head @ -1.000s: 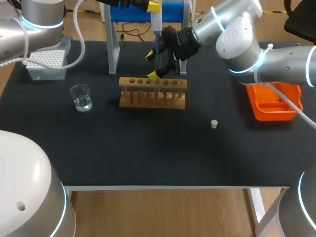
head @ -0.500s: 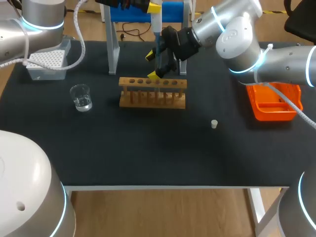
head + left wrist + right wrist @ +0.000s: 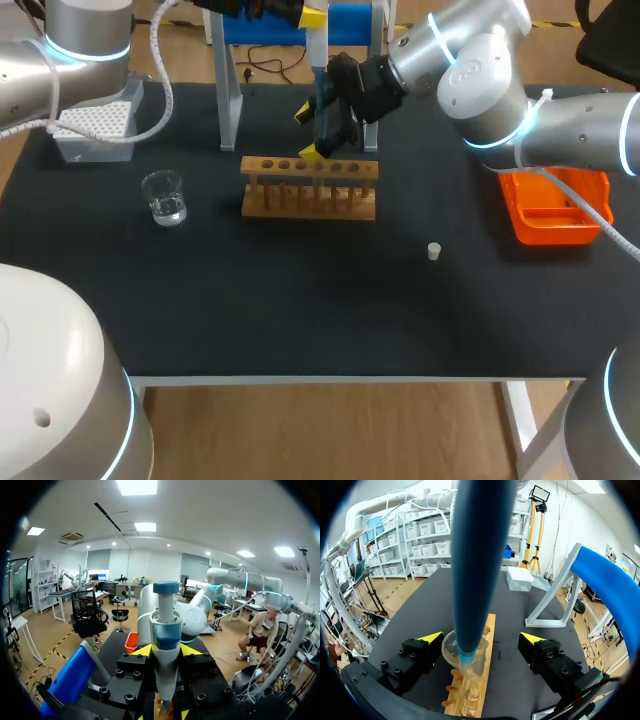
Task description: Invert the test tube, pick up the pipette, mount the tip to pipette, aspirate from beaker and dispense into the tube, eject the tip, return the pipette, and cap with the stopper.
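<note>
1. The wooden rack (image 3: 310,187) stood near the middle of the black table (image 3: 300,300).
2. The left gripper (image 3: 166,652) hung high above the rack's far side. Its two fingers were clamped on the body of the pipette (image 3: 165,630), which pointed down toward the rack.
3. The pipette's blue lower end reached into the mouth of the glass tube (image 3: 451,655), directly over the rack.
4. The right gripper (image 3: 482,638) sat just above the rack's back edge with its fingers spread wide. The tube's mouth lay between them, close to one finger and clear of the other. Whether the tube's foot stood in the rack could not be told.
5. The beaker (image 3: 164,197), holding a little clear liquid, stood well apart to the rack's left.
6. The small white stopper (image 3: 434,251) lay on the table to the rack's right, nearer the front edge.
7. The box of tips (image 3: 95,128) sat far to the rack's left, toward the back.
8. An orange bin (image 3: 555,210) sat well to the rack's right.
9. A blue stand (image 3: 345,20) rose behind the rack.
</note>
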